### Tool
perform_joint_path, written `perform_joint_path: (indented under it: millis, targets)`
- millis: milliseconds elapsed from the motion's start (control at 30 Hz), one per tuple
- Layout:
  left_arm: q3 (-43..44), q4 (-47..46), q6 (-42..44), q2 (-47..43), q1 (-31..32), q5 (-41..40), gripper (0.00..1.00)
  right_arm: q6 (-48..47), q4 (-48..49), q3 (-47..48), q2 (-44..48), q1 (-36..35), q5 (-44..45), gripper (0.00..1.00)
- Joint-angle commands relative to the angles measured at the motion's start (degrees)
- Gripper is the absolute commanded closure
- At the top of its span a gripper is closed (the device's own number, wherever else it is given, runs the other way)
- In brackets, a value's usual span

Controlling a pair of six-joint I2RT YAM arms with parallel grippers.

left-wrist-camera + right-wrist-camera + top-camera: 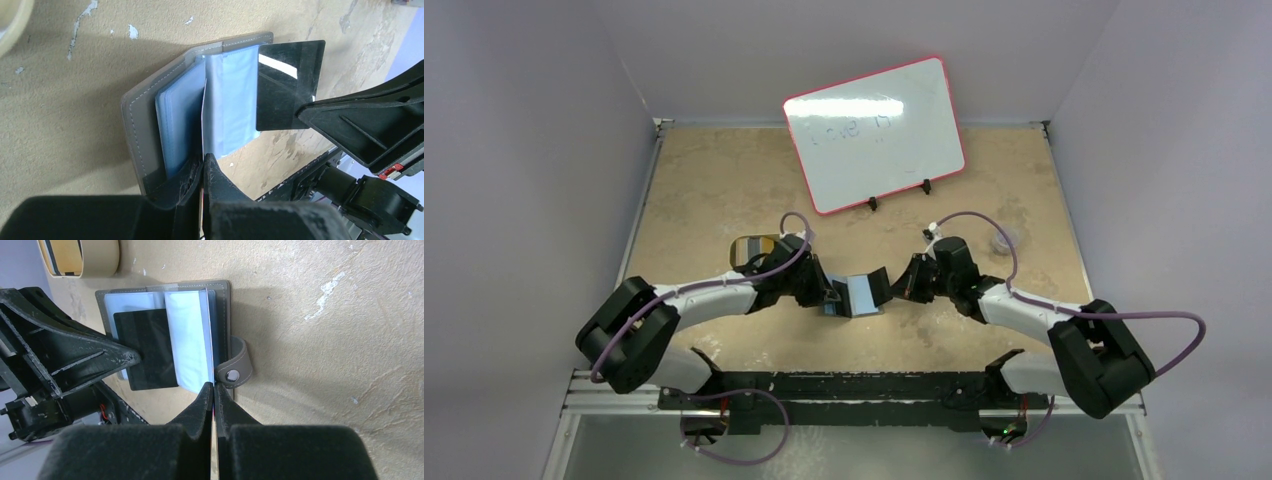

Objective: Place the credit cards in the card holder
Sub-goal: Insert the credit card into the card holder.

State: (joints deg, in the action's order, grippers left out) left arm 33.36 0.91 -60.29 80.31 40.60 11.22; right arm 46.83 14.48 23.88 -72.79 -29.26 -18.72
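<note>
While the left gripper (204, 161) is clenched on a thin leaf of the holder (134, 130), which lies open between the arms, the black card (145, 347) overhangs the holder's edge. Whether the card sits inside a pocket cannot be told. It may slide out if a leaf is tugged or dropped. The right gripper (214, 388) is likewise pinched on a leaf, so opposed pulls could tear it. The board (874, 135) bears faint, unreadable marks, and no brand is visible.
</note>
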Motion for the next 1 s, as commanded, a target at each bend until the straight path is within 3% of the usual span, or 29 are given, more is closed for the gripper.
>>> perform_joint_path:
  millis: [0, 333, 633, 967]
  targets:
    - [-0.6, -4.4, 1.0, 0.9, 0.2, -0.1, 1.0, -1.4, 0.0, -0.4, 0.5, -0.3, 2.0, 1.0]
    - [4.3, 5.8, 1.1, -3.4, 0.2, -3.5, 1.0, -0.9, 0.7, -0.9, -0.1, -0.3, 2.0, 1.0]
    - [2.8, -3.7, -1.0, -1.9, 0.2, 0.6, 1.0, -0.1, 2.1, -1.2, -0.6, -0.4, 1.7, 1.0]
    - [1.9, -3.1, -0.3, 2.8, 0.2, 0.3, 1.0, -0.2, 1.6, -1.0, 0.0, -0.3, 1.6, 1.0]
